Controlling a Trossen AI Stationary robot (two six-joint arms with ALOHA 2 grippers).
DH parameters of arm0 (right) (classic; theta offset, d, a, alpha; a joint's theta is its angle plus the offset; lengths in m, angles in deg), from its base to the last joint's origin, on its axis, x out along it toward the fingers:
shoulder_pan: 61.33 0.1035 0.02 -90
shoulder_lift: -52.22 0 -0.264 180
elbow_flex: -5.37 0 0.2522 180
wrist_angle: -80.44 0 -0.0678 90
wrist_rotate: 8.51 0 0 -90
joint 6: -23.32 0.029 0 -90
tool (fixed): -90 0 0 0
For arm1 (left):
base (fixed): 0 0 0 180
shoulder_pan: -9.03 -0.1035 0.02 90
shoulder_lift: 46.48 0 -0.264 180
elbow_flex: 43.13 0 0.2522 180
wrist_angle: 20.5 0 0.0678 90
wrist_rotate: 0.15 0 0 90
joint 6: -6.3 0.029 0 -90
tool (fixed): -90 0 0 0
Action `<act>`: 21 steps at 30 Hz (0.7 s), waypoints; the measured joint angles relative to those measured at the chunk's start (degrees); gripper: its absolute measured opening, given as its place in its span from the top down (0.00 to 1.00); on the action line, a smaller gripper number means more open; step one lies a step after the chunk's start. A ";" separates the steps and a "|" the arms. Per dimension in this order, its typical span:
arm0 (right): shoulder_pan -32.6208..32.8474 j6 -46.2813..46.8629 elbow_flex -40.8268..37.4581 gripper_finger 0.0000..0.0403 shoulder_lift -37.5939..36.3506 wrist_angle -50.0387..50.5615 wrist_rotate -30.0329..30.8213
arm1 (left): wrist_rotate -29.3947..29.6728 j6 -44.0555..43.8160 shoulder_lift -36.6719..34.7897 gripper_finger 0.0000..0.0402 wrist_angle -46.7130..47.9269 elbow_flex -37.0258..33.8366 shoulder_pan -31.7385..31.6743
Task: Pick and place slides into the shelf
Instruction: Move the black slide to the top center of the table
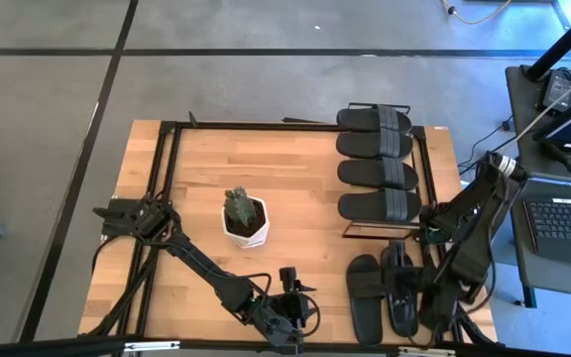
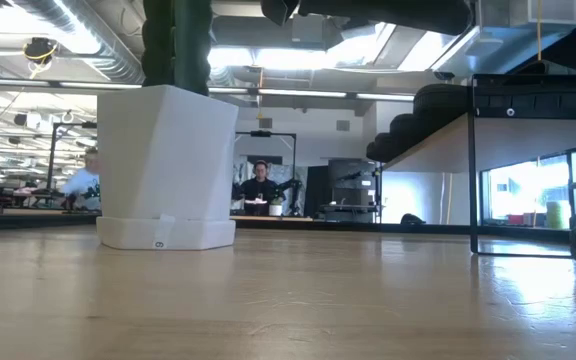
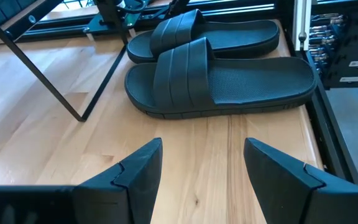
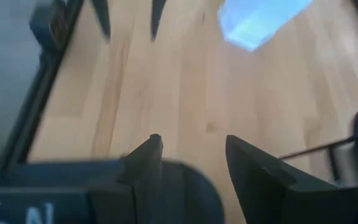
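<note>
Four black slides [image 1: 377, 161] lie side by side on top of the shelf [image 1: 428, 169] at the table's far right; the low view shows the shelf's board [image 2: 436, 142] from the side. Two more slides [image 1: 365, 297] [image 1: 400, 290] lie soles down on the table near its front right, one slide [image 3: 222, 81] nearer my left gripper than the other slide [image 3: 204, 36]. My left gripper [image 3: 202, 146] [image 1: 293, 297] stands open, pointing at them from their left. My right gripper [image 4: 191, 140] is open above bare wood, and its arm [image 1: 464, 248] reaches over the right-hand slide.
A white pot with a green plant [image 1: 244, 218] [image 2: 163, 165] stands mid-table, left of the shelf. A black metal frame [image 1: 162, 178] runs around the tabletop. A desk with a laptop [image 1: 563, 218] stands beyond the right edge. People show in the room behind.
</note>
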 joint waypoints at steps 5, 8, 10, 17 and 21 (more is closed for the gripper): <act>0.46 4.08 -1.05 0.56 6.32 0.84 -6.01 | 0.00 0.09 0.00 0.46 0.07 0.00 -0.23; 0.45 4.24 -1.05 0.56 10.57 0.82 -11.05 | 0.00 0.11 0.00 0.46 0.11 0.00 -0.43; 0.87 4.24 -1.07 0.56 13.01 0.86 -14.20 | 0.00 0.10 0.00 0.46 0.13 0.00 -0.66; 3.04 6.52 0.14 0.56 18.49 1.99 -16.46 | 0.00 0.09 0.00 0.46 0.16 0.00 -0.90; 3.13 10.03 0.27 0.56 21.24 4.60 -16.07 | -0.02 1.03 0.00 0.46 0.16 0.00 -1.21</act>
